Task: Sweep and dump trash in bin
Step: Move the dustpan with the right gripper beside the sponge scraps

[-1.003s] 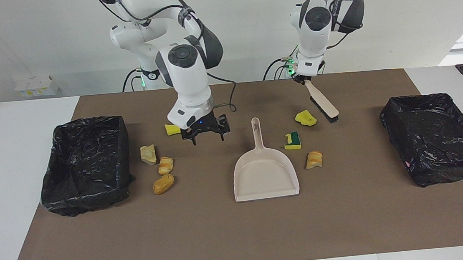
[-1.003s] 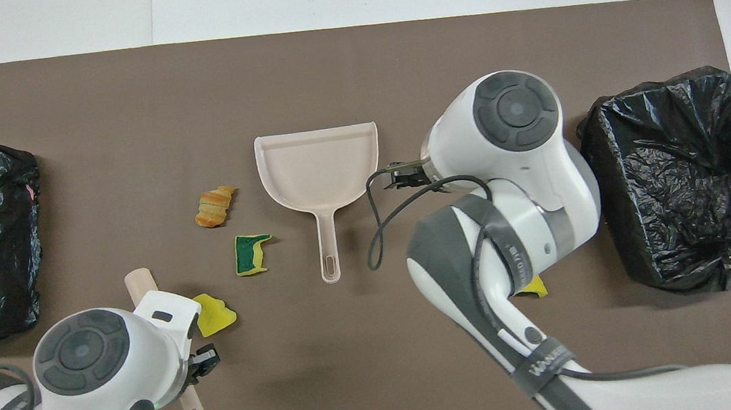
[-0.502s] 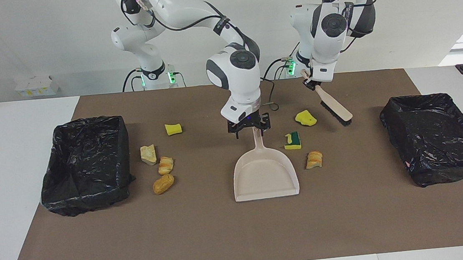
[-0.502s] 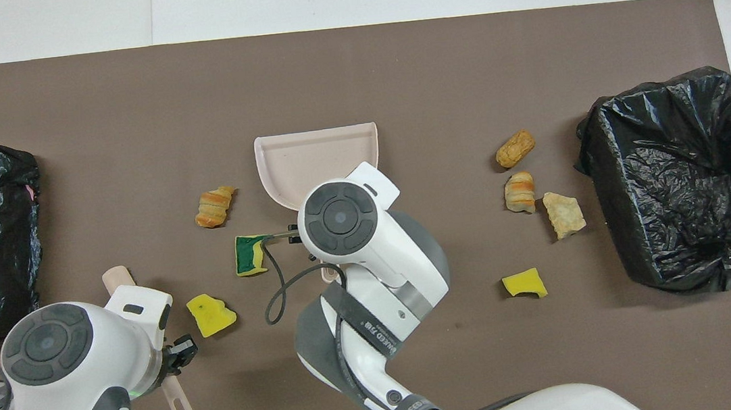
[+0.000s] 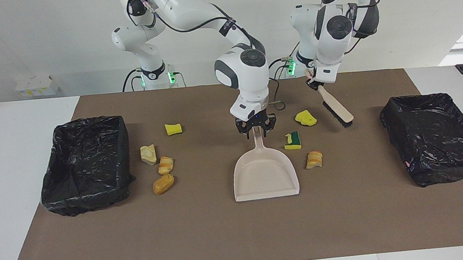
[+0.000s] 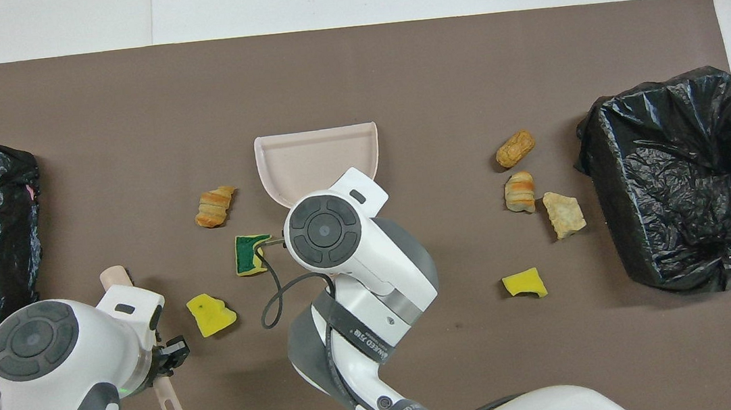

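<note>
Trash scraps lie on the brown mat (image 5: 224, 239) on both sides of the dustpan (image 5: 266, 177) in the facing view; the right gripper (image 5: 256, 128) straddles its handle, fingers part-closed (grip unclear), and the left gripper (image 5: 313, 81) clamps the brush (image 5: 335, 106). Overhead, a green-sided sponge (image 6: 250, 254) lies beside the dustpan handle, black-lined bins (image 6: 682, 178) at either end

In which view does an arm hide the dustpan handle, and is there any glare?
Overhead view: the right arm hides the handle of the dustpan. Facing view: the handle shows at the right gripper; the black bin liner gives small glints, no strong glare.
</note>
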You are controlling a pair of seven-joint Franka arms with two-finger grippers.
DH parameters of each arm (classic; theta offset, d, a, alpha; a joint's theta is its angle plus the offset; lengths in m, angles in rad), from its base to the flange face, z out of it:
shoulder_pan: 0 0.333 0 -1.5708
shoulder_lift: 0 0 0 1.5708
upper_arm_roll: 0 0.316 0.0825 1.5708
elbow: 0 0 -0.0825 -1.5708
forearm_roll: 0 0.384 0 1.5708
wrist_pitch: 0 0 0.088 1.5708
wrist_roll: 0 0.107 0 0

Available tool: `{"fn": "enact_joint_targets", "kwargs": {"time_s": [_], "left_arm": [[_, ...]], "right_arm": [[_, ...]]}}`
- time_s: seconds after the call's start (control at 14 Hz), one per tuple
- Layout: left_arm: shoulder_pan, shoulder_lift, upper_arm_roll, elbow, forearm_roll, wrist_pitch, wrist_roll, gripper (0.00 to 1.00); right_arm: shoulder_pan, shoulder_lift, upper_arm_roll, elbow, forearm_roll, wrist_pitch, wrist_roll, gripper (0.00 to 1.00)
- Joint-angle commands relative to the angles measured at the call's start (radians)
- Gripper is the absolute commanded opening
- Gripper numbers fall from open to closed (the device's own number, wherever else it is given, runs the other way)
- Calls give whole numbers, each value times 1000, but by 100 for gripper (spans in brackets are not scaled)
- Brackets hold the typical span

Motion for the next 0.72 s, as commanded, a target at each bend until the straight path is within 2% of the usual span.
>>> {"fn": "enact_joint_targets", "kwargs": {"time_s": [0.0, 0.14, 0.36, 0.43, 0.5, 0.57, 0.65], "left_arm": [[16, -18, -8, -16, 16, 9, 32, 0], [16, -17, -8, -16, 16, 9, 33, 0], [16, -17, -8, -16, 14, 11, 35, 0], [16, -17, -8, -16, 14, 11, 35, 0], [16, -17, -8, -16, 14, 11, 35, 0], [16, -17, -8, -16, 14, 11, 35, 0], [16, -17, -8, -16, 14, 12, 35, 0]], "right_arm": [[9, 4, 4, -12, -21, 25, -17, 61], [10, 4, 4, -14, -23, 22, -31, 56], [22, -1, 4, -40, -23, 15, -57, 55], [22, -1, 3, -41, -23, 14, -63, 51], [22, -1, 3, -38, -24, 11, -66, 37], [22, 1, 3, -34, -38, 6, -78, 17], [15, -2, 3, -28, -50, -7, -88, 7]]}}
